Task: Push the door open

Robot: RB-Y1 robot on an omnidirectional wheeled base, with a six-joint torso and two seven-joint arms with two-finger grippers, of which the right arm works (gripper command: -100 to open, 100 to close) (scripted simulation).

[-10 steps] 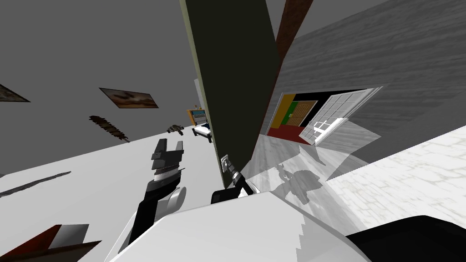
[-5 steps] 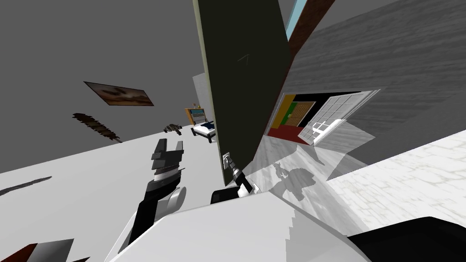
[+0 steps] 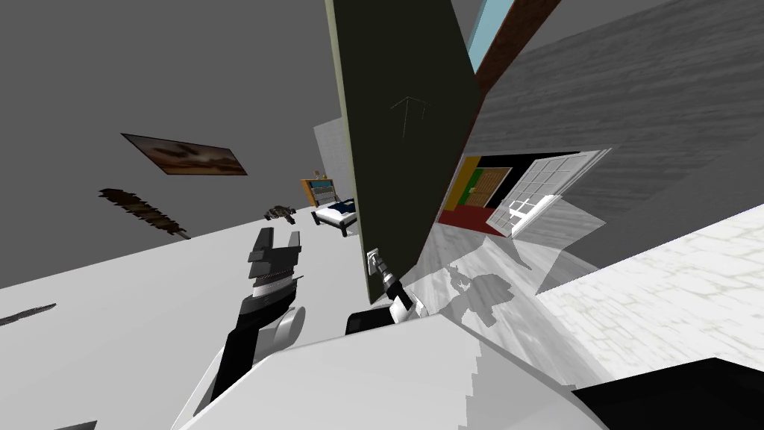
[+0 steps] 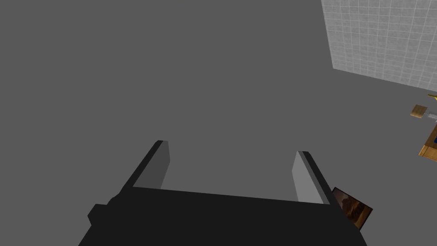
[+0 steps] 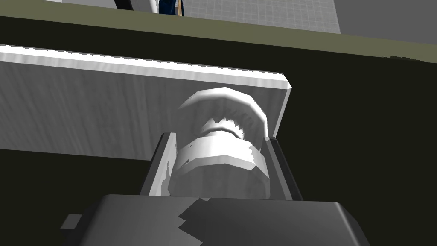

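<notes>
Door (image 3: 403, 149) swung wider, upright | right jaws clamp knob (image 5: 219, 162), stem toward jaws | left jaws apart

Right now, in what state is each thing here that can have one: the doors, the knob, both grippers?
Dark door: partly open, its edge toward me.
Knob: clamped on both sides.
Right gripper: shut on the knob.
Left gripper: open, holding nothing.
White paned door: standing open, far off.
</notes>
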